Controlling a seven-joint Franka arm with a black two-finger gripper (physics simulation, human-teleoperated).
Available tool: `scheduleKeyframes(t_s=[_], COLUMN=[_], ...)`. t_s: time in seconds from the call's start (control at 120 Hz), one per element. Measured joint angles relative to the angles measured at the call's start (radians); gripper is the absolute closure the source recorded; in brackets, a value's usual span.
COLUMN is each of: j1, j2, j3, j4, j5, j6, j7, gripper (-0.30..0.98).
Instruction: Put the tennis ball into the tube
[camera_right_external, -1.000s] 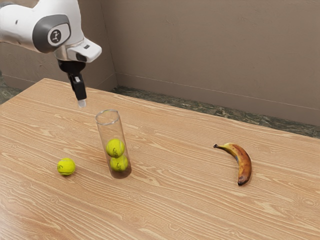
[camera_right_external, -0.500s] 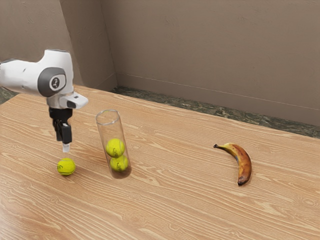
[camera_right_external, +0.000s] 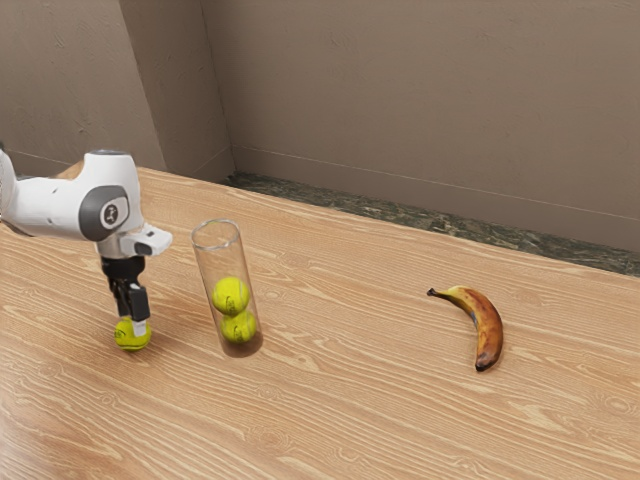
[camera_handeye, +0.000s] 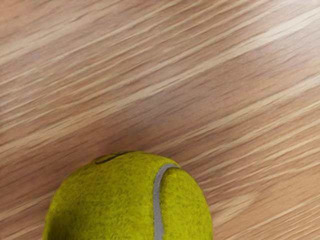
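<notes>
The arm (camera_right_external: 62, 207) comes in from the exterior view's left, and the claw (camera_right_external: 134, 323) points down at the loose ball (camera_right_external: 124, 339), low over the table (camera_right_external: 350, 410), its lower end overlapping the ball in the exterior view. I cannot tell whether the claw is spread or pinching the ball.

The ball is on the table outside the tube (camera_right_external: 216, 262), to its side toward the exterior view's left, with a stretch of wood between them. In the wrist view it is large and close to the hand, yellow-green, with a curved grey seam and a piece of dark marking; streaked wood grain lies around it.

The tube is clear and stands on the table with its round rim up. Two more balls are stacked in it, the lower ball (camera_right_external: 240, 328) near the base and the upper ball (camera_right_external: 231, 295) on top of that. The tube's wall rises well past the upper ball.

Well apart from the tube, toward the exterior view's right, a banana (camera_right_external: 487, 322) lies on the table. It is yellow near the stem and brown along most of its curve, with a dark tip; the stem end points toward the tube's side.
</notes>
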Motion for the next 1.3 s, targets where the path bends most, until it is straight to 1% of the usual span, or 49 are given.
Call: scheduleKeyframes(t_s=[0.167, 0.333, 0.367, 0.492, 0.575, 0.9, 1.017, 1.1, 1.192, 1.3], j1=[0.005, 0.010, 0.011, 0.011, 0.012, 0.013, 0.013, 0.012, 0.012, 0.009], j2=[0.052, 0.080, 0.080, 0.068, 0.059, 0.044, -0.033, -0.096, -0.149, -0.165], j3=[0.019, 0.024, 0.024, 0.023, 0.023, 0.016, -0.005, -0.025, -0.058, -0.103], j4=[0.009, 0.011, 0.010, 0.004, 0.002, 0.004, 0.015, 0.035, 0.093, 0.185], j5=[-0.003, -0.014, -0.016, -0.019, -0.020, -0.015, -0.013, -0.026, -0.047, -0.057], j6=[0.066, 0.102, 0.106, 0.108, 0.092, 0.007, -0.029, -0.053, -0.084, -0.110], j7=[-0.004, -0.007, -0.008, -0.009, -0.010, -0.024, -0.032, -0.039, -0.046, -0.053], gripper=[0.00, 0.00, 0.02, 0.16, 0.22, 0.33, 0.38, 0.41, 0.45, 0.48])
